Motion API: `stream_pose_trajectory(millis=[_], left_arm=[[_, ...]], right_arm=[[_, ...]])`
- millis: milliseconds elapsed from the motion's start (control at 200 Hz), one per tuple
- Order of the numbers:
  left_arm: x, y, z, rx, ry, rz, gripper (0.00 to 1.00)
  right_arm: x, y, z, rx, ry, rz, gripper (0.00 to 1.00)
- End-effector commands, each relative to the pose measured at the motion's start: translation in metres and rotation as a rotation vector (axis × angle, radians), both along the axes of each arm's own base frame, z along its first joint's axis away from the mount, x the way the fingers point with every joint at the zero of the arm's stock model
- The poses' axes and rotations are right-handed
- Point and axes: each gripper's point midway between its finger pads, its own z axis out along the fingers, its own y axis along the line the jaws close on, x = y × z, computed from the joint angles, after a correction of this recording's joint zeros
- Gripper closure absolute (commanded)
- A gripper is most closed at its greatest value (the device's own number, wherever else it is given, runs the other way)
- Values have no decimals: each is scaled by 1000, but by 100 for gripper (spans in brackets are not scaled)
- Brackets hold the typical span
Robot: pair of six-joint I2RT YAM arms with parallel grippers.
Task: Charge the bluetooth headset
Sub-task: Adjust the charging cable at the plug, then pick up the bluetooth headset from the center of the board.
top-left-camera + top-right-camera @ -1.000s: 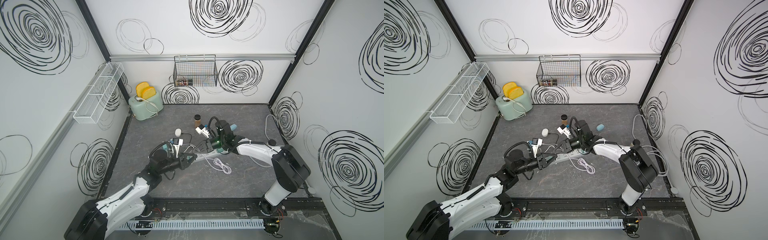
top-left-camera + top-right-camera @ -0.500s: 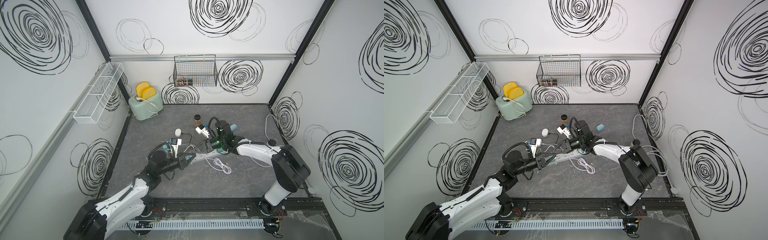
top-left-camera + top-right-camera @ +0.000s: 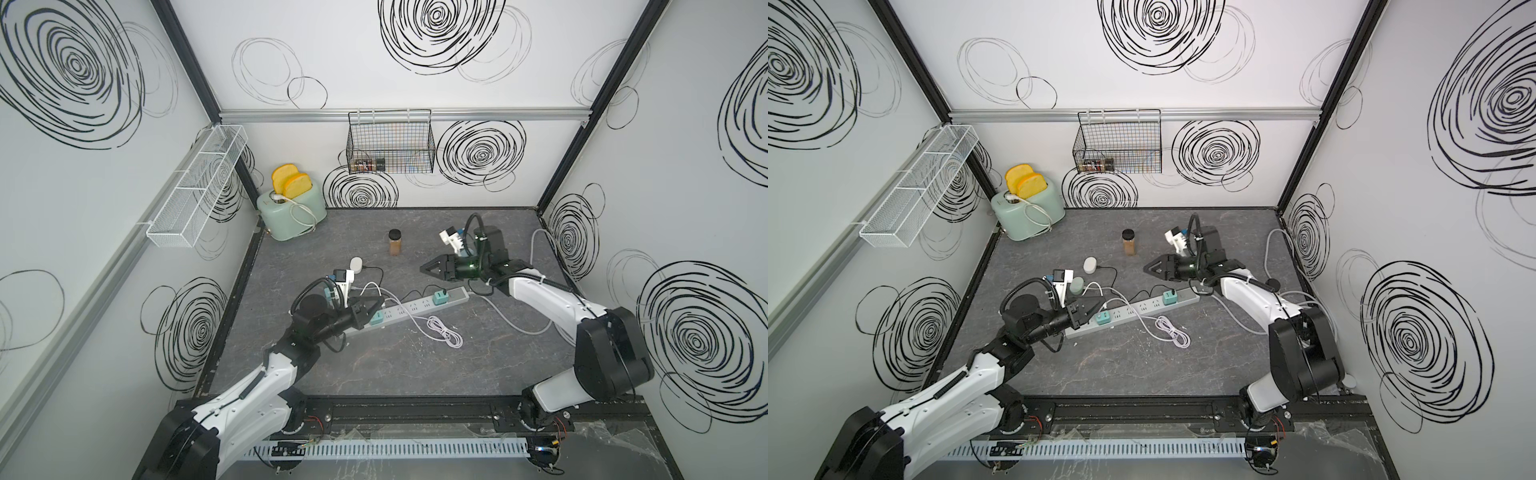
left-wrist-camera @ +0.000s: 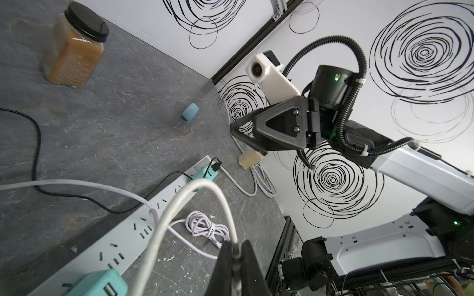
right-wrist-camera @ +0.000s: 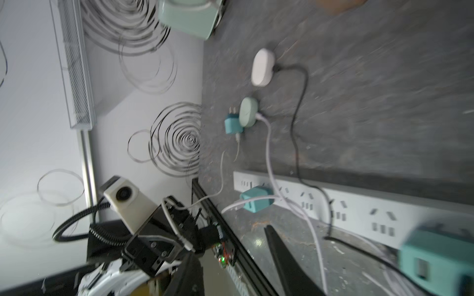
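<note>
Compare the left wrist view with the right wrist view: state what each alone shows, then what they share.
Only the left wrist view: the coiled cable. Only the right wrist view: the toaster, the white case, the green case and a loose adapter. Both: the jar, the power strip, the black cable, and the left pincer shut on the white cable.

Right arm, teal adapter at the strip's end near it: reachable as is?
Likely yes: the right hand hovers open and empty close by the teal adapter on the power strip, nothing between them.
</note>
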Motion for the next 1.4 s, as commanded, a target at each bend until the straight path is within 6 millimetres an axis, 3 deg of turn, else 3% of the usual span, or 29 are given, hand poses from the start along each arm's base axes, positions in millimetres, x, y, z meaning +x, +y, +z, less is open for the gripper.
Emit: stream_pose_trajectory(millis=[0,80,185,370,505,621,736,946,1126,1271,1396], left_arm=[[12,7,24,11,-90,62,100],[16,11,28,21,-105,93,100],[21,11,30,68,-111,97,100],[22,10,33,123,-137,110,100],[25,12,37,128,-139,119,100],[26,15,37,135,-134,123,100],[25,16,37,136,-134,126,100],[24,17,39,134,-139,126,100],[23,17,40,134,-143,129,100],[23,18,41,135,-146,130,100],[23,18,43,136,-149,129,100]], right_arm=[[35,-74,-50,-255,36,-299,49],[58,-107,-67,-265,79,-428,45],[84,-125,-88,-296,127,-507,43],[122,-141,-116,-419,184,-613,37],[140,-147,-127,-467,198,-673,27],[152,-152,-130,-471,203,-720,26],[160,-156,-132,-492,204,-760,29],[163,-151,-150,-544,244,-748,42],[164,-142,-160,-619,259,-705,41],[165,-135,-155,-676,230,-674,51],[163,-134,-155,-697,225,-649,52]])
